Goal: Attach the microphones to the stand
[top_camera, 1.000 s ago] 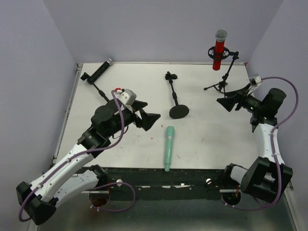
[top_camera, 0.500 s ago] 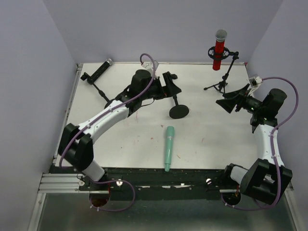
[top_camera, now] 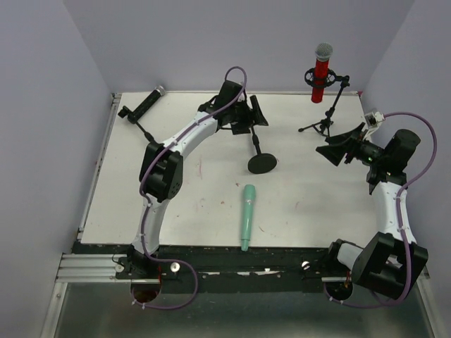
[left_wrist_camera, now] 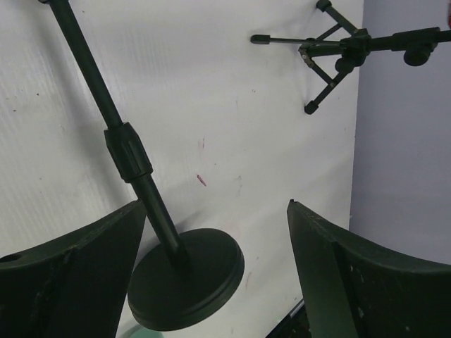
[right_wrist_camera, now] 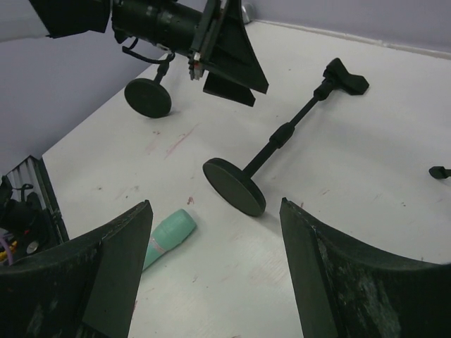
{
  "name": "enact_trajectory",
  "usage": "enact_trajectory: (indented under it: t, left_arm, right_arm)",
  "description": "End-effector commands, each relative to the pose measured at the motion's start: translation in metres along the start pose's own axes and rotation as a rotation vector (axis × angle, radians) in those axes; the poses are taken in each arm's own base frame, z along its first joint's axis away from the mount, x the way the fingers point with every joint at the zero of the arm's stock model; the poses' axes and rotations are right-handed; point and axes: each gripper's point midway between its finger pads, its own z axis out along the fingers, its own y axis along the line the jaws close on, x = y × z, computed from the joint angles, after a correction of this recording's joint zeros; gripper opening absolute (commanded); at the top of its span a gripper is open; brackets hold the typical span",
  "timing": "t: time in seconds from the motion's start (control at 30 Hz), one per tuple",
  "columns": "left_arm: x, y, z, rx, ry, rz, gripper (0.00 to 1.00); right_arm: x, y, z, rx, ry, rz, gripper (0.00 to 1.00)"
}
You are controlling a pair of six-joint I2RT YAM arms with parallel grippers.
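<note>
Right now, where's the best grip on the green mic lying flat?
Take the mint-green microphone at mid-handle, from straight above, closing across its narrow width. It lies flat, long axis running near-to-far, with bare table on both sides, so probably nothing blocks the approach.

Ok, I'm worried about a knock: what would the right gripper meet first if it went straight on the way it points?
Probably the left arm, ahead of the right gripper's open fingers; depth is unclear, so that's a guess.

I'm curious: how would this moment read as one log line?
left jaws open by round-base stand | right jaws open, empty | green microphone on table | red microphone mounted
</note>
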Motion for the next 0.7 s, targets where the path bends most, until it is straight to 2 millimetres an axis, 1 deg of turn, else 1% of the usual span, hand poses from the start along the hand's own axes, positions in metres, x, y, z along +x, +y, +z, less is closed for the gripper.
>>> enact_trajectory:
  t: [0.0, 0.07, 0.27, 0.4, 0.5, 0.53, 0.57, 0.6, 0.63, 0.67]
  left_arm:
    - [0.023, 0.011, 0.010, -0.019, 0.183, -0.097, 0.88]
    - [0.023, 0.013, 0.014, -0.011, 0.198, -0.119, 0.85]
    - [0.023, 0.020, 0.019, 0.002, 0.215, -0.151, 0.85]
    - [0.027, 0.017, 0.016, 0.034, 0.230, -0.129, 0.86]
    - [0.023, 0.012, 0.007, 0.054, 0.206, -0.069, 0.86]
    - [0.019, 0.006, -0.001, 0.068, 0.187, -0.041, 0.86]
    - [0.017, 0.006, -0.007, 0.069, 0.172, -0.017, 0.87]
    - [0.014, 0.000, -0.016, 0.079, 0.151, 0.007, 0.87]
    - [0.013, 0.000, -0.025, 0.074, 0.135, 0.028, 0.87]
    - [0.011, -0.001, -0.035, 0.072, 0.116, 0.051, 0.88]
  right_arm:
    - [-0.007, 0.006, -0.001, -0.025, 0.002, 0.004, 0.81]
    - [-0.007, 0.005, -0.001, -0.023, 0.002, 0.004, 0.81]
    - [-0.002, 0.001, 0.001, -0.021, 0.007, 0.021, 0.81]
    - [0.010, 0.003, 0.010, -0.054, 0.034, 0.040, 0.79]
    - [0.030, 0.014, 0.027, -0.138, 0.111, 0.024, 0.79]
    - [0.039, 0.019, 0.034, -0.175, 0.147, 0.007, 0.79]
    - [0.047, 0.024, 0.041, -0.201, 0.188, -0.046, 0.79]
    - [0.062, 0.030, 0.048, -0.234, 0.248, -0.080, 0.80]
    - [0.074, 0.032, 0.055, -0.261, 0.298, -0.165, 0.80]
    - [0.092, 0.036, 0.059, -0.295, 0.370, -0.207, 0.81]
